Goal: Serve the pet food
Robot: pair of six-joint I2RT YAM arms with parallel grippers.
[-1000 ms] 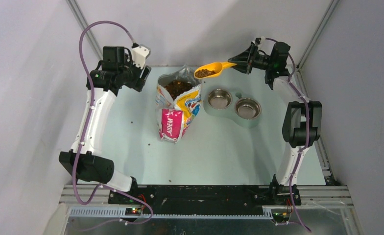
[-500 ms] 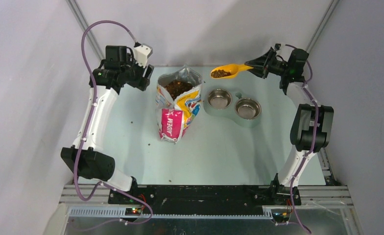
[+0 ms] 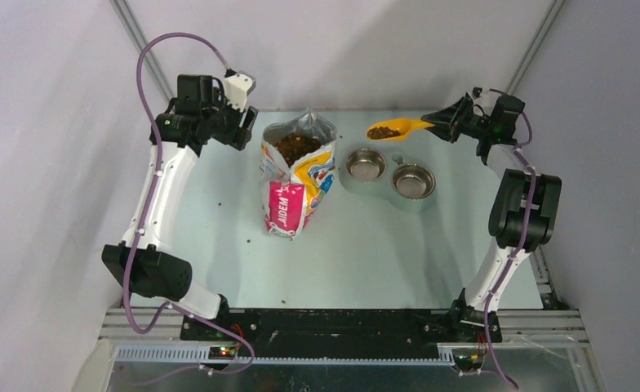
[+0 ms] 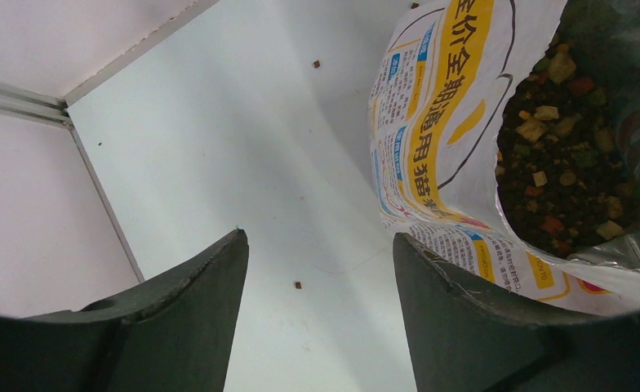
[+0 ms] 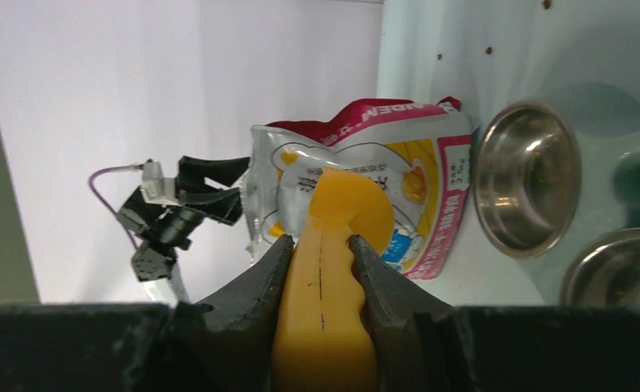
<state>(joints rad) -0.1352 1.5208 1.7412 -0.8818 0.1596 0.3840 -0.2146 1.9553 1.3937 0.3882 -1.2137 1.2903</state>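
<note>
The pet food shows as dark kibble in the open top of the cat-print bag point(image 3: 295, 148) point(image 4: 570, 163) and as a small load in the yellow scoop point(image 3: 382, 131). My right gripper point(image 3: 441, 123) point(image 5: 321, 241) is shut on the scoop's handle point(image 5: 325, 310) and holds it level in the air behind the two steel bowls point(image 3: 366, 165) point(image 3: 413, 180). The bowls look empty. My left gripper point(image 3: 243, 131) point(image 4: 318, 237) hangs open just left of the bag point(image 4: 431, 122), with nothing between its fingers.
The bowls sit in a grey double holder point(image 3: 396, 157) right of the standing bag point(image 3: 292, 204). Stray kibble bits lie on the table point(image 4: 298, 285) point(image 3: 218, 199). Walls close in the table at the back and on both sides.
My right arm has carried the loaded scoop rightward, from beside the bag's mouth to behind the bowls. The left arm has barely shifted and stays open.
</note>
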